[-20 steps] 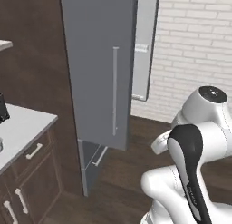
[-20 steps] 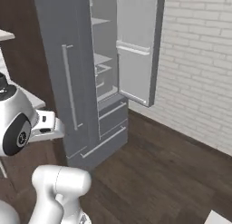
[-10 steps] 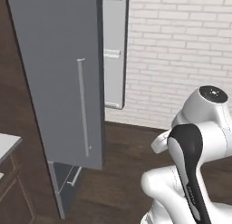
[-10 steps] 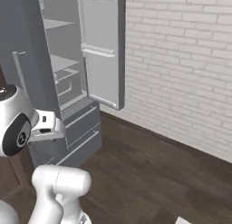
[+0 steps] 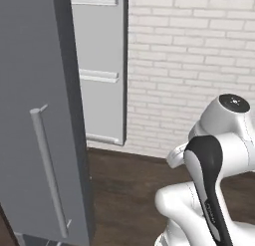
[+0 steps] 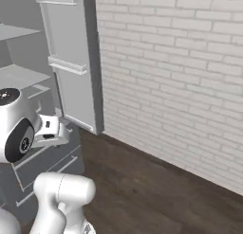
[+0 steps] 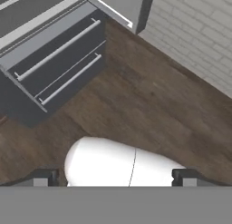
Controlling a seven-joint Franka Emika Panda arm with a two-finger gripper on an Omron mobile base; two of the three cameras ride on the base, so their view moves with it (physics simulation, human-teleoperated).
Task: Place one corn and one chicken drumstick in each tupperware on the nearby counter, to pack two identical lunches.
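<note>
The corn, the chicken drumstick, the tupperware and the counter are all out of view. In the hand view my gripper points down at the dark wooden floor. Its two dark fingertips stand far apart at the bottom edge, so it is open with nothing held between them. My white arm is folded close to the base.
A tall grey fridge stands at the left, one door with a long bar handle close to me. Another door hangs open against the white brick wall. Its lower drawers face the bare floor. Inner shelves show.
The whole picture has swung, so the base has turned right: the counter corner at the left has left the view, and the fridge has slid left. The brick wall now takes more of the picture.
</note>
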